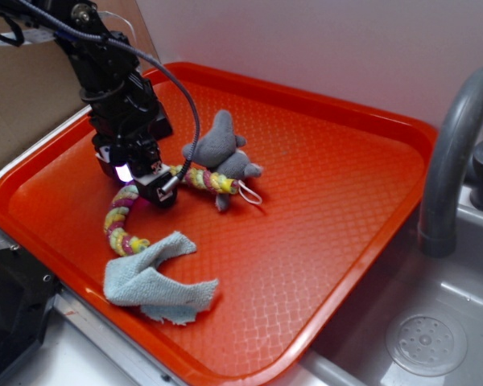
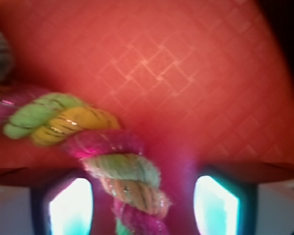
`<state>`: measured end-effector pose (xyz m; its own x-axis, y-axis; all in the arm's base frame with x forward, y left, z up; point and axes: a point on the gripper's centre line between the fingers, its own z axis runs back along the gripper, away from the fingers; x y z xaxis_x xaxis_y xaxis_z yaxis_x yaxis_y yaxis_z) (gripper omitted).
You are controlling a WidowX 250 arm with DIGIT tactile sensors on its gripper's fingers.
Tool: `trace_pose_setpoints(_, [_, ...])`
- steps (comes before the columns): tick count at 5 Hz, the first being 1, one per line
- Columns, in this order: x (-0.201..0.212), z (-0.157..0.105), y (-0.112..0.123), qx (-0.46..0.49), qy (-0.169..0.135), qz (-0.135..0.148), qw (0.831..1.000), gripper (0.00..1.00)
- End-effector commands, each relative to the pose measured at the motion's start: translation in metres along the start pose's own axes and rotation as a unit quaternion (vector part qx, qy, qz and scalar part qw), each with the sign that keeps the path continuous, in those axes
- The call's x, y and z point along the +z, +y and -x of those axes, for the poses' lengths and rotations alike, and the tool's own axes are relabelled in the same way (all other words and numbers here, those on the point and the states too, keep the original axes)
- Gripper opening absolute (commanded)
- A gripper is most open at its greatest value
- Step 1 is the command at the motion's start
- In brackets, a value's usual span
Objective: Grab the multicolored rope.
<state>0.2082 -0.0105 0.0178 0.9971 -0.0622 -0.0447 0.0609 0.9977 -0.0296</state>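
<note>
The multicolored rope [image 1: 121,221], braided in yellow, pink and pale green, lies in a C shape on the left part of the orange tray [image 1: 330,201]. My gripper [image 1: 149,183] is down over the rope's upper bend. In the wrist view the rope [image 2: 122,169] runs between the two lit fingers [image 2: 71,208], with a gap on each side of it. The gripper [image 2: 144,200] is open and straddles the rope. The tray floor [image 2: 186,73] fills the rest of that view.
A grey plush toy [image 1: 224,149] lies against the rope's far end. A light-blue rag [image 1: 157,277] lies beside the rope's near end by the tray's front rim. A grey faucet [image 1: 451,161] and a sink [image 1: 435,338] stand to the right.
</note>
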Motion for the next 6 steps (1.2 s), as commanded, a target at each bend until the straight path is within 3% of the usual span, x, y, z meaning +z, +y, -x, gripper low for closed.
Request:
trace_pose_setpoints(1, [0.002,0.002,-0.007,-0.011,-0.006,-0.017,1.0,0.0])
trace_pose_setpoints(2, [0.052,-0.005,-0.006,0.007,-0.018,-0.007,1.0,0.0])
trace_pose_setpoints(3, [0.103,-0.012,-0.008,0.049,-0.055,-0.019,0.997,0.0])
trace_pose_setpoints(5, [0.191,-0.007,-0.037,0.068,-0.107,0.025,0.992,0.0])
trace_pose_setpoints(6, [0.213,-0.001,-0.045,0.043,-0.115,0.073,0.99,0.0])
